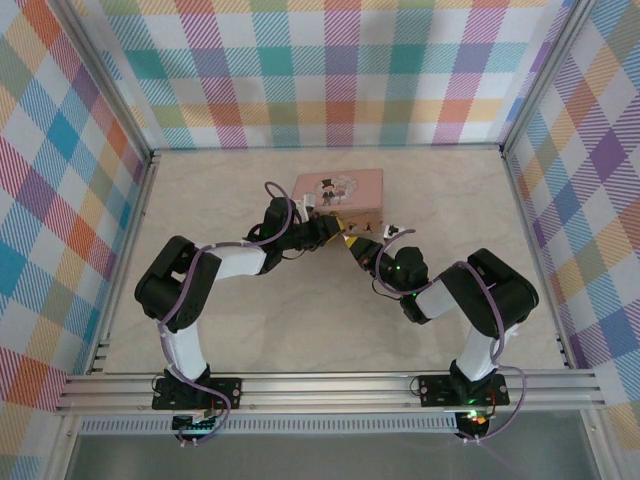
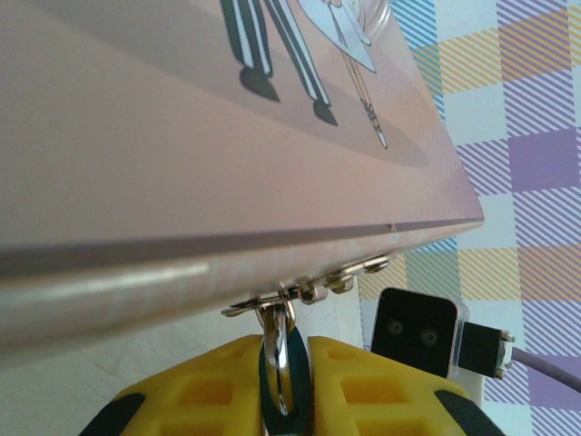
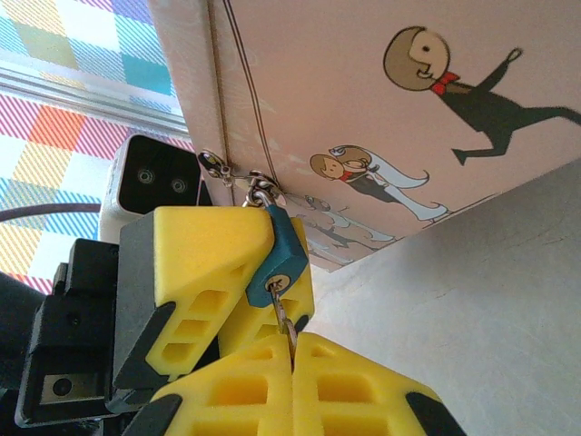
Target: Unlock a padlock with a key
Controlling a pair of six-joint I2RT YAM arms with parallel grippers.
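The padlock (image 3: 287,247), teal-blue and small, hangs by its silvery shackle (image 2: 280,350) from the hasp on the front of the pink tin (image 1: 340,190). My left gripper (image 2: 286,391) is part open around the padlock body, its yellow fingers (image 3: 209,254) on either side. The key (image 3: 289,320) is thin and silvery and has its tip in the keyhole on the lock's underside. My right gripper (image 3: 292,359) is shut on the key's bow, just below the lock. In the top view both grippers (image 1: 328,232) (image 1: 352,243) meet at the tin's front edge.
The pink tin with cartoon figures stands mid-table, towards the back. Plaid walls (image 1: 60,180) close in the beige table (image 1: 250,320) on three sides. The right wrist's camera housing (image 2: 413,331) sits close beside the left fingers.
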